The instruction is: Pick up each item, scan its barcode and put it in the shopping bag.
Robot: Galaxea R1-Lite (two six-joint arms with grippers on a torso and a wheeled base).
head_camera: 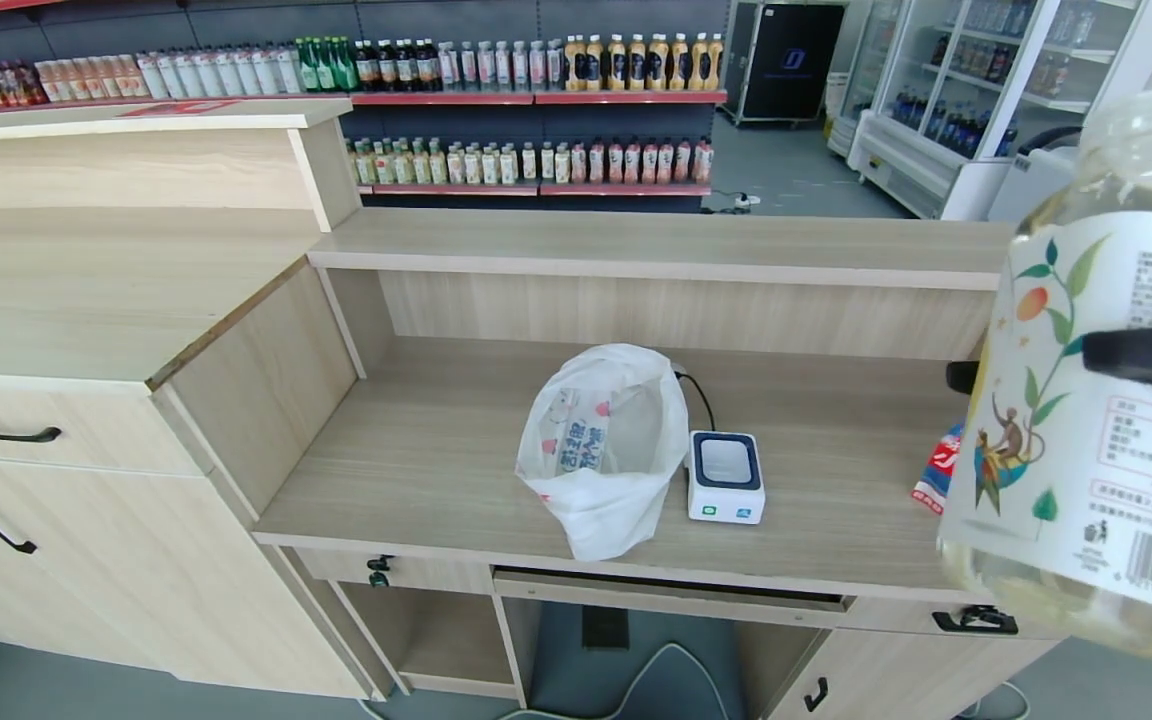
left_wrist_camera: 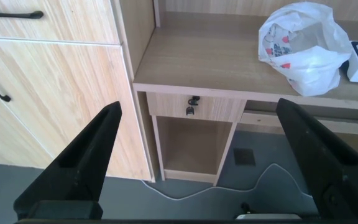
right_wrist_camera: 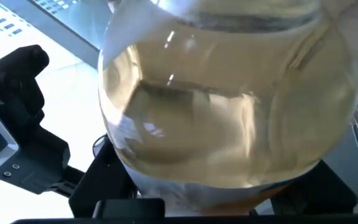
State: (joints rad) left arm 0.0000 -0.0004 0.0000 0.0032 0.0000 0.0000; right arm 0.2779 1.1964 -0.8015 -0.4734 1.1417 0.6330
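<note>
Counter holds bag and scanner; right claw clamps a full bottle, seemingly over its slick label, so it may slip; left claw gapes empty.

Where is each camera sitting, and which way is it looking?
Head view: on the head, looking forward and down at the counter, shopping bag and scanner; the right gripper holds a bottle close up.
Left wrist view: on the left wrist, looking past the open left gripper at the counter's edge.
Right wrist view: on the right wrist, facing the bottle's base.
Shared: head and left wrist views both show the shopping bag.
</note>
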